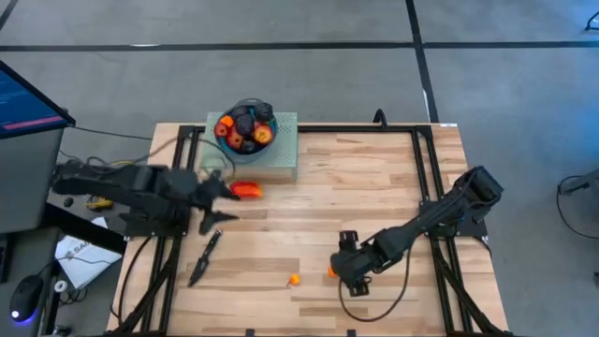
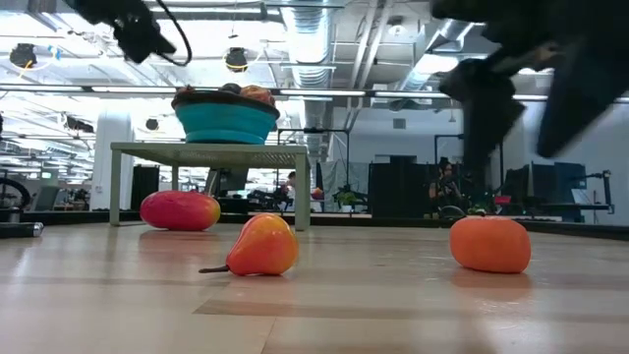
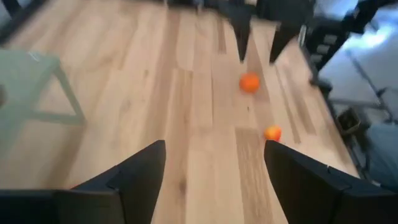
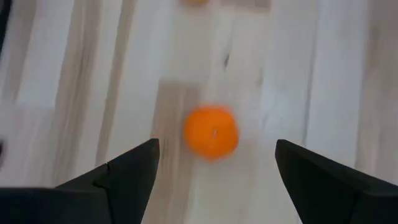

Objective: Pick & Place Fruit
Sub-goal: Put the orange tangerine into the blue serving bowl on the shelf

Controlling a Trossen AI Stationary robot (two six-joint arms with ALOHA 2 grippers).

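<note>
A round blue bowl heaped with fruit stands on a small pale green stand at the table's far side. A longer red-orange fruit lies on the wood beside the stand. A small yellow-orange fruit and an orange ball lie near the front edge. My right gripper hovers open, tilted down over the orange ball and clear of it. My left gripper is open and empty above the table's left part, close to the red-orange fruit.
Black frame rails run along the table's left and right sides. The stand's legs rise from the wood at the far side. Bare wood lies between the two grippers. A monitor stands off the table's left.
</note>
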